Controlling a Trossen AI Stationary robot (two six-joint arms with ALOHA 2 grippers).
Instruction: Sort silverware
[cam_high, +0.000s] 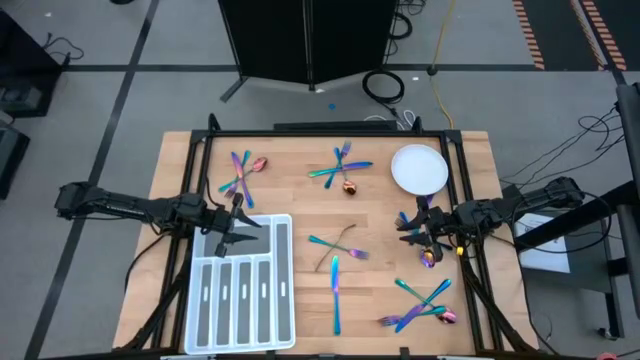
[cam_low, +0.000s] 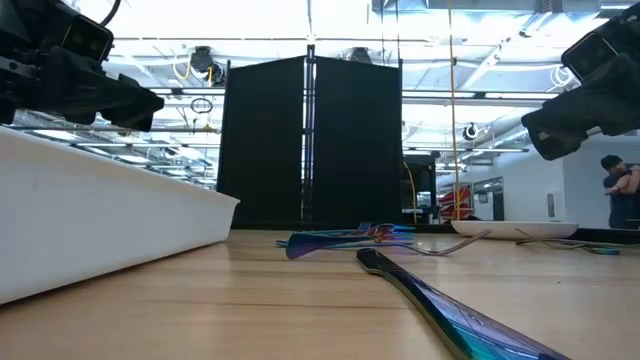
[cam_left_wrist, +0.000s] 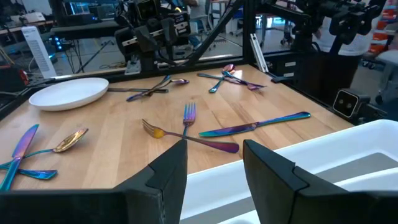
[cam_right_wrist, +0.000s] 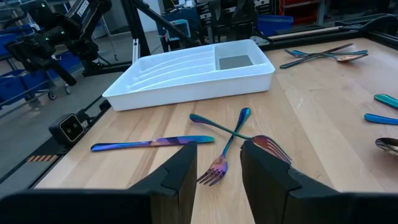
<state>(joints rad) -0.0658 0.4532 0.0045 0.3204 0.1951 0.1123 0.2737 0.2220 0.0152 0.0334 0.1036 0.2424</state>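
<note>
Silverware of rainbow metal lies flat on the wooden table in loose groups: far left (cam_high: 240, 175), far middle (cam_high: 342, 170), two crossed forks at the centre (cam_high: 338, 248), a knife (cam_high: 336, 295) nearer the front, and a pile near right (cam_high: 420, 305). My left gripper (cam_high: 240, 228) hovers open over the far end of the white tray (cam_high: 240, 285); nothing is between its fingers (cam_left_wrist: 214, 168). My right gripper (cam_high: 408, 228) hovers open at the table's right side, above a few pieces (cam_high: 425, 250), facing the crossed forks (cam_right_wrist: 230, 140).
A round white plate (cam_high: 419, 168) sits at the far right. The tray's long slots hold nothing. A black frame runs around the table's edges. A dark screen (cam_low: 310, 140) stands behind the table, and a person (cam_low: 622, 190) is far off in the room.
</note>
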